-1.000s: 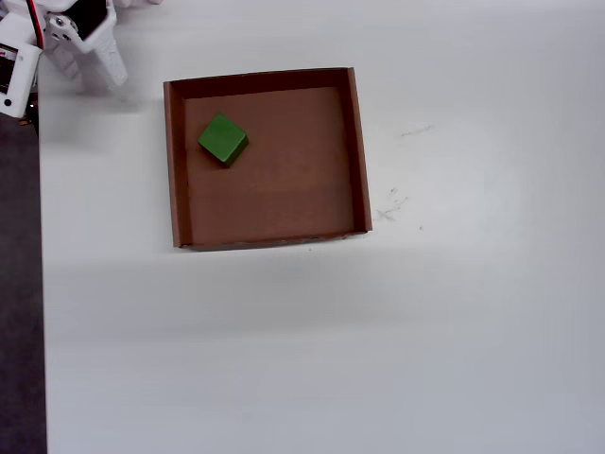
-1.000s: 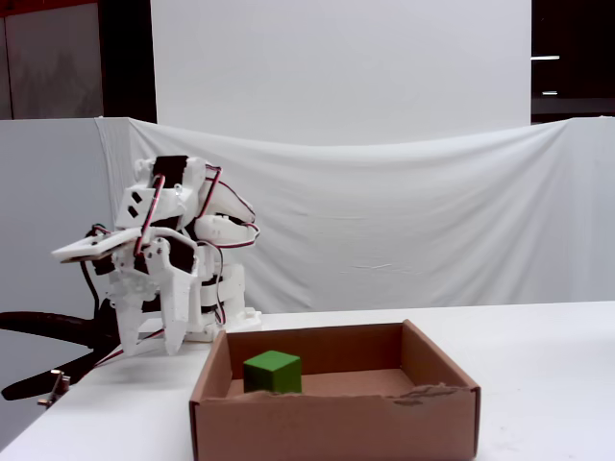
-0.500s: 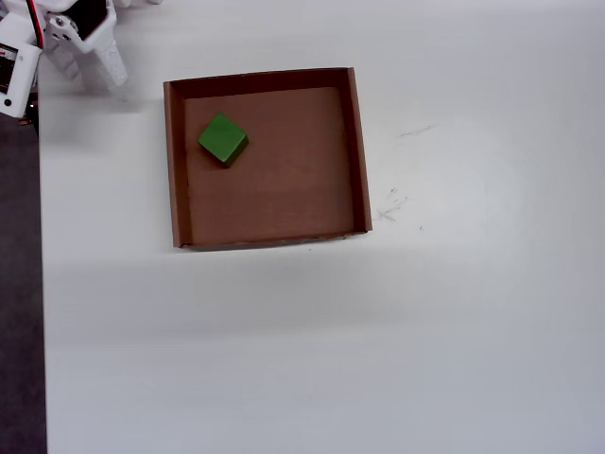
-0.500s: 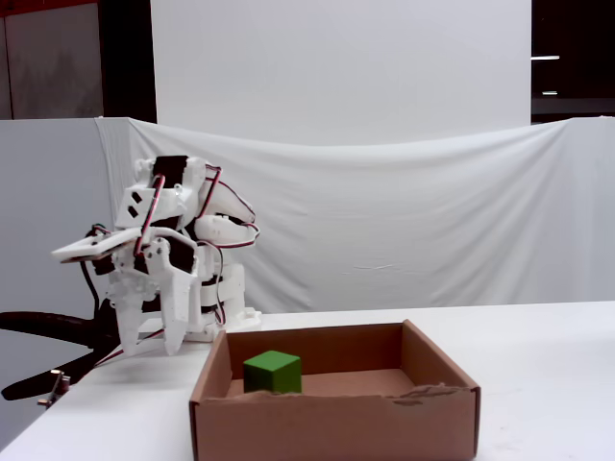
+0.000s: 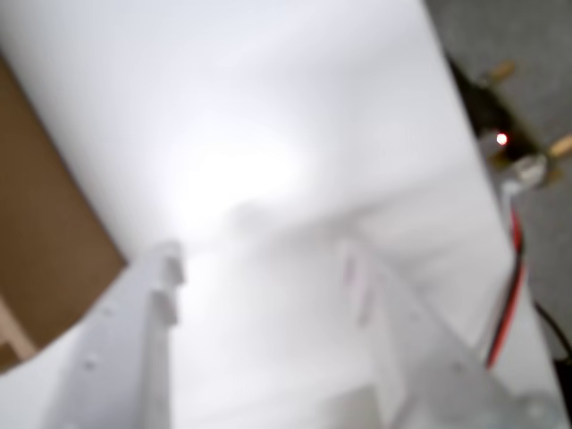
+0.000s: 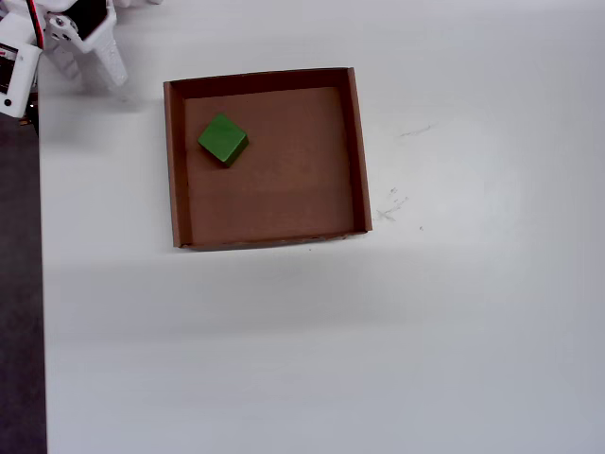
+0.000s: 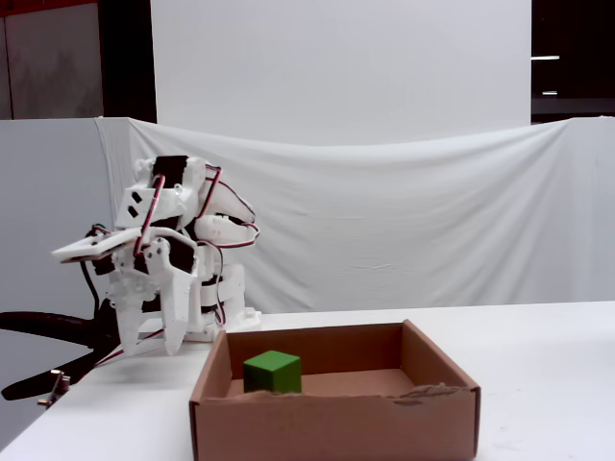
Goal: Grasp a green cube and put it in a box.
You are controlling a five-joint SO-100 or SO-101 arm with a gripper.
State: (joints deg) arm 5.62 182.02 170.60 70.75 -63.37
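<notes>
The green cube (image 6: 223, 138) lies on the floor of the box (image 6: 359, 151), in its upper left part in the overhead view, turned about 45 degrees. In the fixed view the green cube (image 7: 272, 371) sits left of centre behind the box's front wall (image 7: 336, 423). My gripper (image 6: 90, 68) rests folded at the table's corner, outside the box and apart from the cube. Its fingers hang downward with a gap between them in the fixed view (image 7: 150, 349). In the wrist view the gripper (image 5: 261, 259) is open over bare white table, with a brown box wall (image 5: 36, 232) at the left.
The table's left edge (image 6: 40, 284) runs down the overhead view, with dark floor beyond. Faint scuff marks (image 6: 392, 203) lie right of the box. A red-lit board and wires (image 5: 502, 138) sit off the table edge. A white cloth backdrop (image 7: 404, 221) hangs behind.
</notes>
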